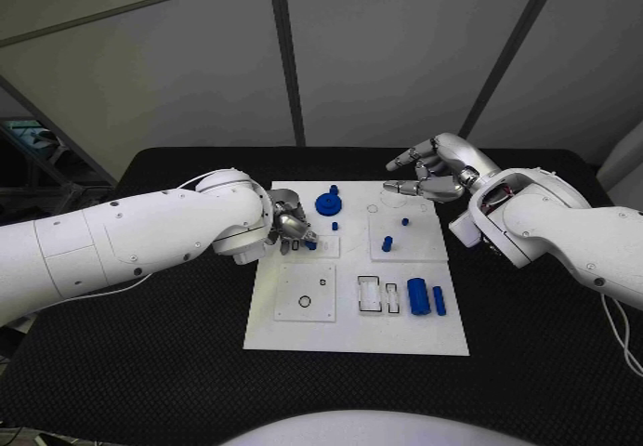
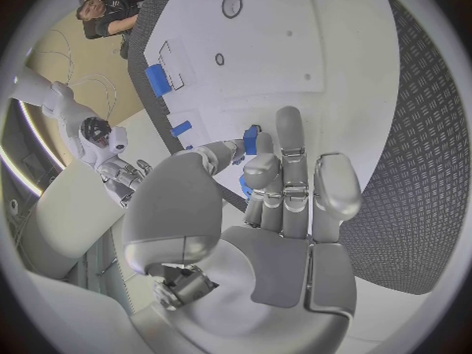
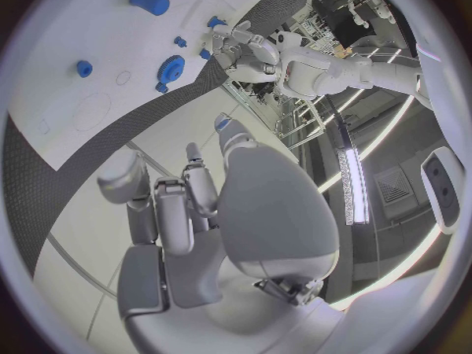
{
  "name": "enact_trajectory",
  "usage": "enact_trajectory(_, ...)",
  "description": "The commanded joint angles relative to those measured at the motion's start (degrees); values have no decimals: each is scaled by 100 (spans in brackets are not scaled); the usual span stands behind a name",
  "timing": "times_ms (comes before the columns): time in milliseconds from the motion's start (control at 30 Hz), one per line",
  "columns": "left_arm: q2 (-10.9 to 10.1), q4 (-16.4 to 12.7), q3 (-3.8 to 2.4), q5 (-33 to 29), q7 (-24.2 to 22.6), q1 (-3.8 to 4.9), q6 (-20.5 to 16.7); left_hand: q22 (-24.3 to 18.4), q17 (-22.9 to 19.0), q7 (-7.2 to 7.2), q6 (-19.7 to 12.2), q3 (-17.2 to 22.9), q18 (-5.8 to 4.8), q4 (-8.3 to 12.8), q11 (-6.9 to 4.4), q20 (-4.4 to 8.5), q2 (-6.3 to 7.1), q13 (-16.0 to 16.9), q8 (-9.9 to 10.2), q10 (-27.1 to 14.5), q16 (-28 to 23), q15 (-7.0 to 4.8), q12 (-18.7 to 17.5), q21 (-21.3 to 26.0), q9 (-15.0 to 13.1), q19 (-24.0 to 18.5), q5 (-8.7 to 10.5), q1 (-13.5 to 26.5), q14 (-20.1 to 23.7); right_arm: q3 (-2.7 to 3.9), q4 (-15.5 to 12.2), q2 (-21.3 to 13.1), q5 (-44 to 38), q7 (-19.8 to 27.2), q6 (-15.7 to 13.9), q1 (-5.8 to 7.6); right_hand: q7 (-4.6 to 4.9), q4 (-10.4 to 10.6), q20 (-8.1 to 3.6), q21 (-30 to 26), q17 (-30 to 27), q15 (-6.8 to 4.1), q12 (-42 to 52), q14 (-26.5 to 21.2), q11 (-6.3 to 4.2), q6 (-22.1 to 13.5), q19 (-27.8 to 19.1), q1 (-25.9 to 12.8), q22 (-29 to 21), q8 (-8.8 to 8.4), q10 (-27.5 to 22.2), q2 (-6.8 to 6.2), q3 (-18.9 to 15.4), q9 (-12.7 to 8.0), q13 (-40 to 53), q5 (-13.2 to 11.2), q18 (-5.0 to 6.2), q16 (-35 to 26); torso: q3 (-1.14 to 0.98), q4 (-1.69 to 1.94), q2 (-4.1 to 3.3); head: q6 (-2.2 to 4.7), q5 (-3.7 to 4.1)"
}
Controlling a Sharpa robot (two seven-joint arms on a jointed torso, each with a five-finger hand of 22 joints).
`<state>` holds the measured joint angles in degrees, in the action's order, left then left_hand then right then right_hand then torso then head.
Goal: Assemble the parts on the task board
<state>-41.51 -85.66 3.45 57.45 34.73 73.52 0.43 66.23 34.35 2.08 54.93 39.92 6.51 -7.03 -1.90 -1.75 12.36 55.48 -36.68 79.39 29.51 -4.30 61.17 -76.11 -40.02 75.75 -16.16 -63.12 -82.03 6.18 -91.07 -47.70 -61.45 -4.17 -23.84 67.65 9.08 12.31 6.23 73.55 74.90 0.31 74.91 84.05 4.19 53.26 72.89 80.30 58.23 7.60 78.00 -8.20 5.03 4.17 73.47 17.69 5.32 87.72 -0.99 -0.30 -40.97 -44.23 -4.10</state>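
Observation:
The white task board (image 1: 302, 334) lies mid-table. My left hand (image 1: 284, 228) rests over the board's left side and pinches a small blue part (image 2: 250, 140) between its fingertips; that part (image 1: 311, 244) sits just above the board. My right hand (image 1: 431, 172) hovers over the board's far right corner, fingers apart and holding nothing. A blue gear with a knob (image 1: 330, 202) stands at the far middle, with small blue pegs (image 1: 387, 243) beside it. A blue cylinder (image 1: 418, 295) and a blue bar (image 1: 439, 299) lie at the right.
Empty slots (image 1: 378, 294) and round holes (image 1: 306, 301) mark the board's near half. Black table (image 1: 148, 372) surrounds the board on all sides. In the right wrist view the gear (image 3: 174, 68) and the cylinder (image 3: 149, 0) lie beyond my fingers.

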Motion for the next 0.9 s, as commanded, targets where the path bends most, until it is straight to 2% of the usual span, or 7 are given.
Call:
enact_trajectory(33, -9, -32, 7, 96, 66, -6, 166, 11, 10, -12, 17, 1051, -115, 1044, -37, -4, -30, -7, -17, 10, -40, -42, -36, -31, -3, 34, -29, 3, 2, 5, -4, 4, -17, 24, 42, 9, -2, -1, -10, -30, 1009, -37, -33, 465, -5, 48, -25, -23, -4, 17, -45, 21, -47, 0, -6, 20, 92, -17, 0, 3, 0, -1, -3)
enact_trajectory(433, -68, -72, 7, 140, 90, -14, 121, 58, 15, -25, 53, 1066, -123, 1073, -48, 4, 7, -25, -31, 55, -42, -50, -47, -57, 2, 58, -139, 36, 0, 5, 4, 8, -17, 25, 46, 8, -2, -1, -10, -30, 1009, -37, -33, 465, -5, 48, -25, -23, -4, 17, -45, 21, -47, 0, -6, 20, 92, -17, -1, 7, -5, -2, -6)
enact_trajectory(900, 54, 48, 6, 94, 102, -13, 308, 71, 19, -37, 79, 1043, -126, 1061, -55, 6, 10, -34, -37, 90, -41, -51, -48, -62, 9, 63, -176, 88, -5, 5, 3, 13, -17, 13, 56, 8, -5, 2, -12, -42, 1004, -39, -40, 464, -7, 56, -32, -23, -22, 27, -51, 26, -56, 1, -14, 29, 95, -21, -7, -3, -4, -13, -10)
